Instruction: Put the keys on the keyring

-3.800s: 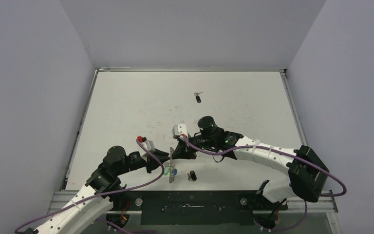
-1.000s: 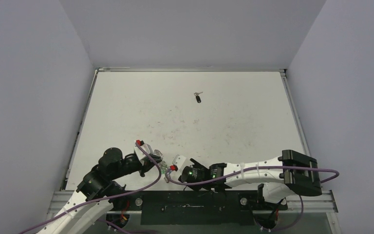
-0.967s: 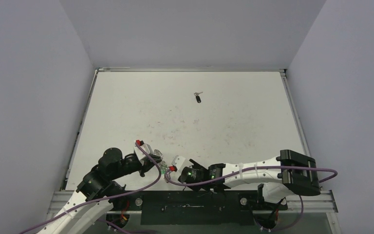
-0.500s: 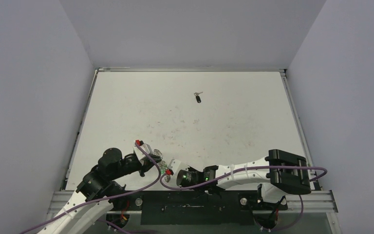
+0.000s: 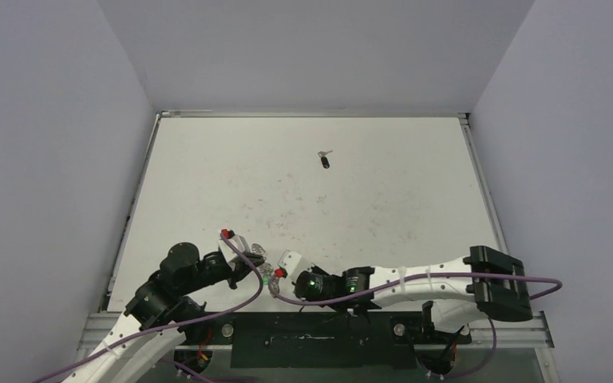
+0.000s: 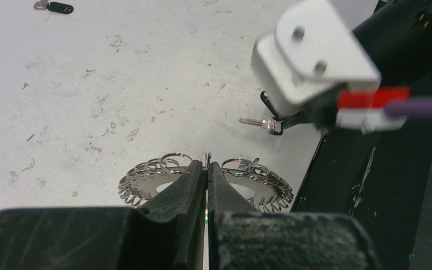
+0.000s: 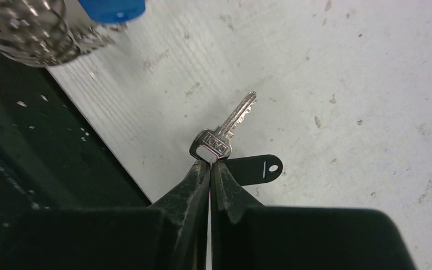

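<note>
Top: second key (image 5: pixel 324 159) lies far up the desk (image 5: pixel 383 199), well apart from the work at the near edge. Left wrist: my left jaws are clamped together on the ring (image 6: pixel 259 188) rim; it's stiff, holds fine. Right wrist: my right jaws are pinched on the key (image 7: pixel 225 130) bow. Tiny, light, slick, so the bow's the only hold. Blade free.

Arms low, angled inward; left fingers (image 6: pixel 190 185), right fingers (image 7: pixel 196 181) apparently pinched tight.

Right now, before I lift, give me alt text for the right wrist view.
The right gripper is shut on the head of a small silver key, blade pointing up-right over the white table, a black tag beside the tips. The keyring and a blue key head show partly at top left.
</note>
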Motion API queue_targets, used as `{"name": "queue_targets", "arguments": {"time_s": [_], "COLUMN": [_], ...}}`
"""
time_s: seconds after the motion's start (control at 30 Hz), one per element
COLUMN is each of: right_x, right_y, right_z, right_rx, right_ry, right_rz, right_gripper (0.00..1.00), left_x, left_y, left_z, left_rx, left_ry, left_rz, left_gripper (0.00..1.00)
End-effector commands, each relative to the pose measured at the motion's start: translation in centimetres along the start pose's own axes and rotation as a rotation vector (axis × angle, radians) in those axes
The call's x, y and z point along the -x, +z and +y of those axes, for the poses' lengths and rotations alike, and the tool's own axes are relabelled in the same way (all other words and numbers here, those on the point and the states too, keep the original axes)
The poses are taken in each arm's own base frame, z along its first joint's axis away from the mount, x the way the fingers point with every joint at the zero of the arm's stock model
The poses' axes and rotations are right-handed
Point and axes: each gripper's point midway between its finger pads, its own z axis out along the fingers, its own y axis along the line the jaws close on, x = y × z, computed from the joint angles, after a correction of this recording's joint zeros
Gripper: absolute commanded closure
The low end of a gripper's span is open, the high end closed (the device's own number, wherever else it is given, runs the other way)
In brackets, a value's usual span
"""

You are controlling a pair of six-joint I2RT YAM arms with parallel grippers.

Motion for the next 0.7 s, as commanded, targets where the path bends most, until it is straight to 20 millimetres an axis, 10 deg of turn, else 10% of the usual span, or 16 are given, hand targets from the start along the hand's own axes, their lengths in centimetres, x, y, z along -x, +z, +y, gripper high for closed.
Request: {"name": "queue_targets", "arguments": {"time_s": [0.0,0.43,0.67], "right_x": [3.6,7.2,3.1], "right_y": [-2.8,-5.1,-1.1], "right_z": [-2.1,-5.3,-8.4], "right_rx": [0.039,0.398,0.167], "right_ry": [0.157,0.502,0.589], "right_rz": [-0.156,-0.269,-0.07], "right_gripper": [1.0,1.0,1.0], "left_x": [3.0,3.5,3.5], "left_y": [0.2,3.1,3.7], "left_z": [0.3,-0.3,-0.5], "left_rx": [0.008,-0.087,-0.109], "left_ry": [0.021,0.017,0.007], "left_rz": [-0.089,-0.121,-0.126], "left_gripper": [1.0,1.0,1.0]}}
